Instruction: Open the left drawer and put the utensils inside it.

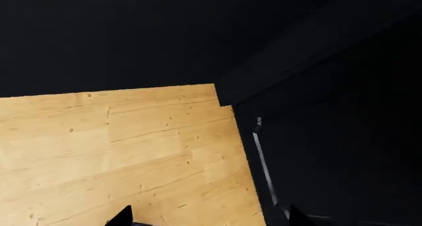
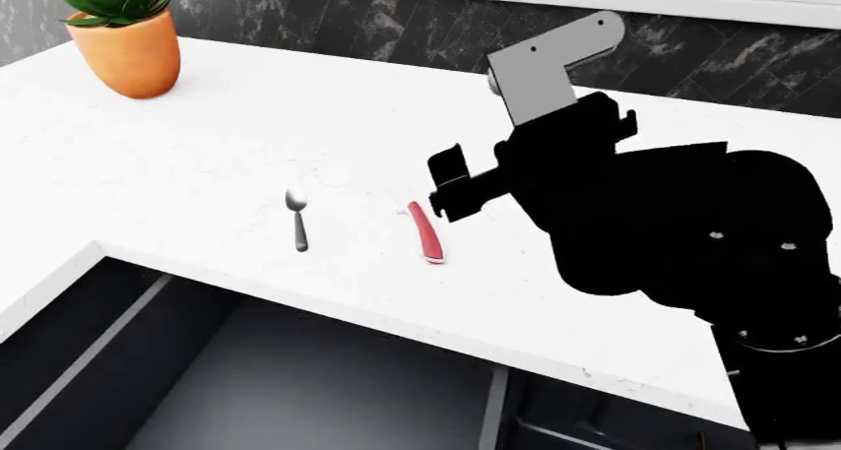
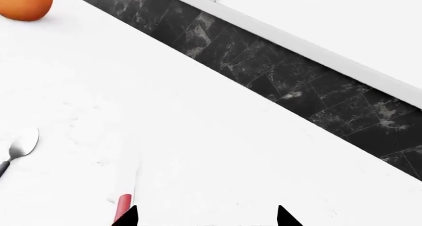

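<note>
The left drawer (image 2: 302,381) stands pulled out below the white counter's front edge, showing its dark grey inside with nothing in it. On the counter lie the utensils: a spoon (image 2: 299,219) with a silver bowl and dark handle, and to its right a knife (image 2: 424,235) with a red-pink handle. My right gripper (image 2: 442,186) hovers open just right of the knife. In the right wrist view the knife (image 3: 122,206) lies by one fingertip of the right gripper (image 3: 205,218) and the spoon (image 3: 20,144) is off to the side. My left gripper (image 1: 207,221) is open over wooden floor, holding nothing.
An orange pot with a green plant (image 2: 128,48) stands at the counter's far left. A dark marble backsplash (image 2: 394,27) runs along the back of the counter. Black cabinet fronts (image 1: 329,152) rise beside the wooden floor (image 1: 118,147) in the left wrist view.
</note>
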Motion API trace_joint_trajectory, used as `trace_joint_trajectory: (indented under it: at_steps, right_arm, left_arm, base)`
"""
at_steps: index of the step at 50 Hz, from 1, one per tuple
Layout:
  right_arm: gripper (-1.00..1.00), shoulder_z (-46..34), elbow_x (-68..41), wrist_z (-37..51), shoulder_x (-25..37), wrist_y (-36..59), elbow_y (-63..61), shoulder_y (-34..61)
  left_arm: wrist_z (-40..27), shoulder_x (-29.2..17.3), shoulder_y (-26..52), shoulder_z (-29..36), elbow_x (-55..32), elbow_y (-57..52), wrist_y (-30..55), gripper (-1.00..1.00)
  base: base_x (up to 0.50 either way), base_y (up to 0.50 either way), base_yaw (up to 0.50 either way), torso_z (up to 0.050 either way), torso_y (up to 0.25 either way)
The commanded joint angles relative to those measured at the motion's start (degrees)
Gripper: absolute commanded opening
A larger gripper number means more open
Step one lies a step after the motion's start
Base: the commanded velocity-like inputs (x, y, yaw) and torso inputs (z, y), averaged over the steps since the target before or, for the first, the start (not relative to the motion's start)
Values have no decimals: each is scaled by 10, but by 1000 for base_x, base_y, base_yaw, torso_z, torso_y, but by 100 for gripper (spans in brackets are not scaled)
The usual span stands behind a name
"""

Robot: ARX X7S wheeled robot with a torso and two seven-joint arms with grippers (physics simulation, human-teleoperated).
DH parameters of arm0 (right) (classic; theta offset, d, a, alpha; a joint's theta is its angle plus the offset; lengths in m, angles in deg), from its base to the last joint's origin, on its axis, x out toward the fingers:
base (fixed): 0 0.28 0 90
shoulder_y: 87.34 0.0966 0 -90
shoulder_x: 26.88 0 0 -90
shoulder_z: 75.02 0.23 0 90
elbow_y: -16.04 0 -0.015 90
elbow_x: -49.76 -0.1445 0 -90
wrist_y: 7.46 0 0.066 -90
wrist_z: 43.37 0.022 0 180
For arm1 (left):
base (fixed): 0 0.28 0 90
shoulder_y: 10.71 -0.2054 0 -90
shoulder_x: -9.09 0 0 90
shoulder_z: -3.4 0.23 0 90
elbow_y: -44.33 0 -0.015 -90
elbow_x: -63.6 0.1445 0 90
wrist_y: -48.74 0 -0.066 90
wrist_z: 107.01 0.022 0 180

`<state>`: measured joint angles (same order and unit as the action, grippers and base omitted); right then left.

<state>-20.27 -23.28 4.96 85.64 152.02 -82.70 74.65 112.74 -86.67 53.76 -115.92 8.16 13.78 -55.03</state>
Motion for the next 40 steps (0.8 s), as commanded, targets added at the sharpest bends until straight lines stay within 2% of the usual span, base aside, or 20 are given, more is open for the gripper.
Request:
trace_joint_trajectory:
  at_steps: [1, 5, 10, 20, 27, 40]
  right_arm:
    - [100, 18, -117, 18, -40, 93, 103, 99]
    - [100, 32, -164, 55, -64, 102, 155, 112]
    - [100, 20, -153, 45, -101, 87, 211, 123]
    - [100, -30, -73, -30, -137, 24, 294, 98]
    - [100, -47, -46, -46, -152, -5, 335, 82]
    - [100, -113, 43, -151, -211, -107, 505, 82]
  left_arm:
    - [-171, -5, 93, -187, 474, 155, -70, 100]
    - [-165, -3, 96, -235, 524, 155, -60, 100]
    - [-167, -2, 97, -253, 547, 155, -57, 100]
    - [-169, -2, 98, -249, 557, 155, -45, 100]
    - [-174, 1, 99, -238, 557, 155, -47, 100]
    - [-184, 4, 102, -220, 557, 155, -49, 100]
  base:
    - [0, 0, 0, 0, 0]
    - [0, 0, 0, 0, 0]
    - [0, 0, 0, 0, 0]
    - [0, 0, 0, 0, 0]
    - [0, 0, 0, 0, 0]
    - [0, 0, 0, 0, 0]
